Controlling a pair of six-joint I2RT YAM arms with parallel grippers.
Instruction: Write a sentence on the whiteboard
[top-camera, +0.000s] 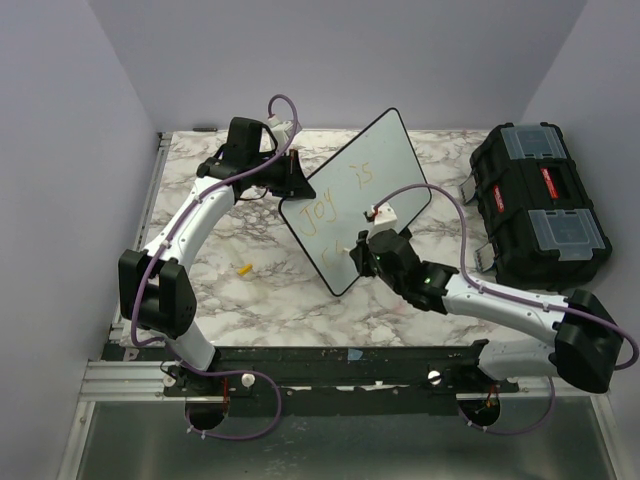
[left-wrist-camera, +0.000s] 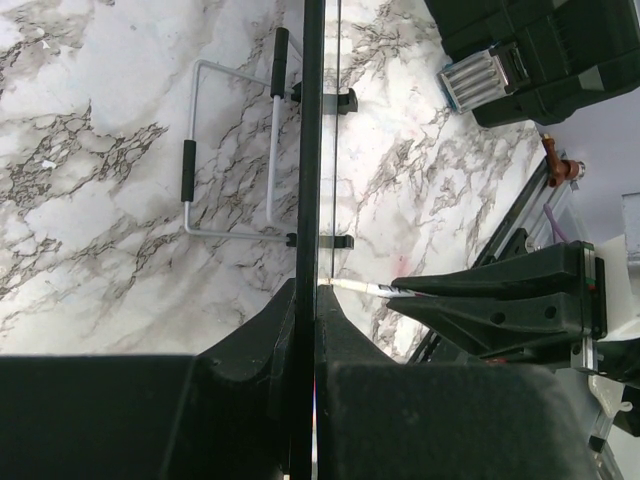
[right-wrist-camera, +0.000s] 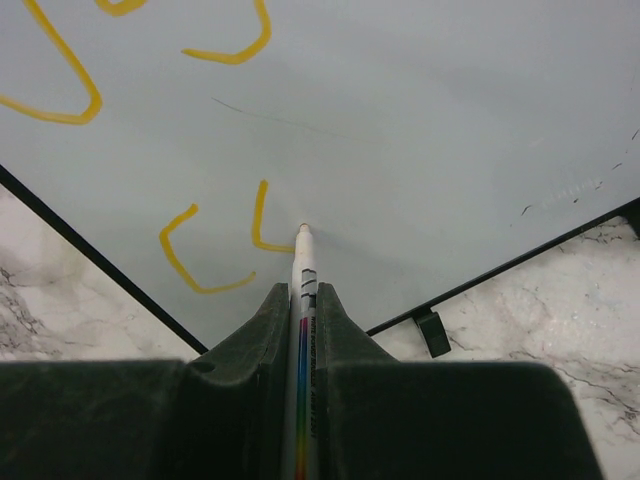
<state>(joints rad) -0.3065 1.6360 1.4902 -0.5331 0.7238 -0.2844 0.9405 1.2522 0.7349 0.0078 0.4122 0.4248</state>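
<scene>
The whiteboard (top-camera: 392, 160) stands tilted on the marble table. Its yellow-orange sentence (top-camera: 340, 198) reads "Joy is", with a "c" (right-wrist-camera: 190, 262) and a partial second letter (right-wrist-camera: 261, 222) on the line below. My left gripper (top-camera: 297, 178) is shut on the board's upper left edge; the left wrist view shows the board edge-on (left-wrist-camera: 312, 120) between the jaws of that gripper (left-wrist-camera: 315, 292). My right gripper (top-camera: 362, 246) is shut on a white marker (right-wrist-camera: 303, 275), seen in the right wrist view between its jaws (right-wrist-camera: 303, 292). The marker's tip touches the board (right-wrist-camera: 430, 120) at the second letter's end.
A black toolbox (top-camera: 535, 205) with clear lids sits at the right, also showing in the left wrist view (left-wrist-camera: 540, 45). A small yellow cap (top-camera: 244, 268) lies on the table left of the board. A wire stand (left-wrist-camera: 230, 150) lies on the marble behind the board.
</scene>
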